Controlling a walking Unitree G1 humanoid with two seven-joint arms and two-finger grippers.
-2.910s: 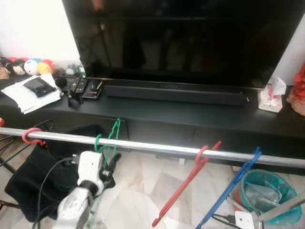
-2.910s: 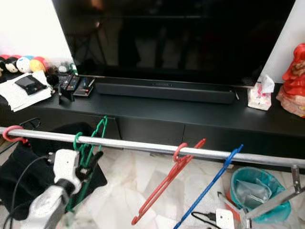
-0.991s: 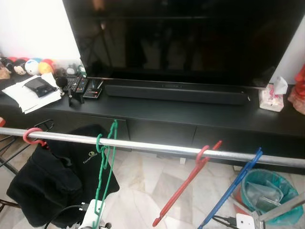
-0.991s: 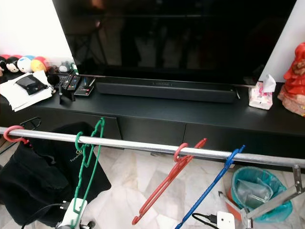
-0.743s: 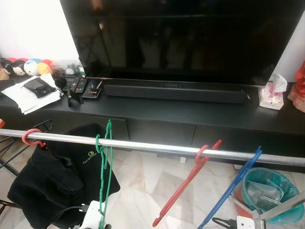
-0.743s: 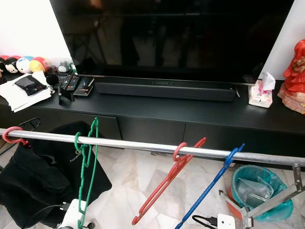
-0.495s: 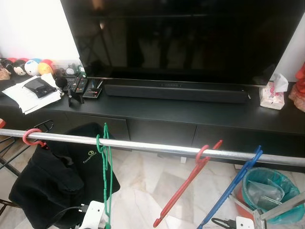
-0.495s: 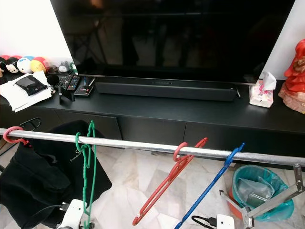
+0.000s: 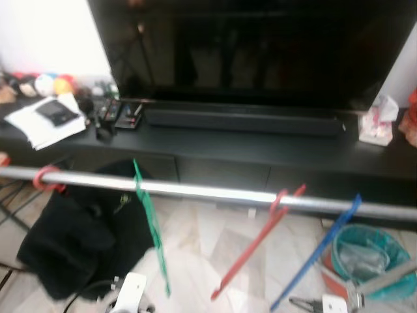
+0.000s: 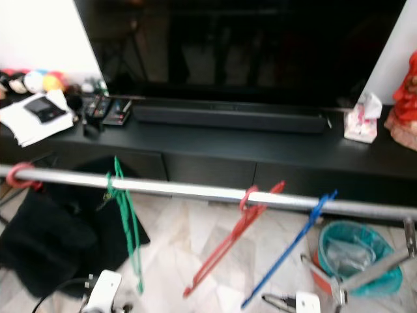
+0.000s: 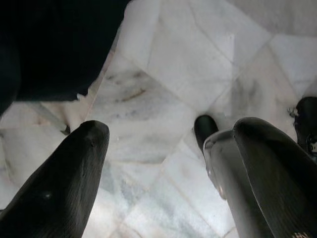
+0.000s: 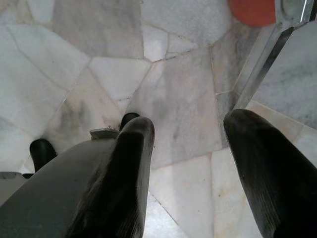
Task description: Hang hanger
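A green hanger [image 9: 151, 229] hangs by its hook on the long metal rail [image 9: 208, 192], left of the middle, tilted with its lower end to the right. Nothing holds it. My left arm's white wrist [image 9: 130, 290] sits low, below the hanger. In the left wrist view, my left gripper [image 11: 168, 163] is open over the marble floor with nothing between its black fingers [image 11: 64, 183]. My right gripper [image 12: 188, 148] is also open above the floor. The head views are blurred.
A red hanger [image 9: 257, 244] and a blue hanger [image 9: 319, 254] hang slanted on the rail's right half. A pink hook [image 9: 45, 177] and a black garment [image 9: 71, 241] are at the left. Behind stand the black TV console [image 9: 260, 153] and a teal bin [image 9: 368, 254].
My left arm, up at the green hanger 2.9 s ago, has dropped below it. The hanger swings free on the rail. The camera has shifted a little and blurred.
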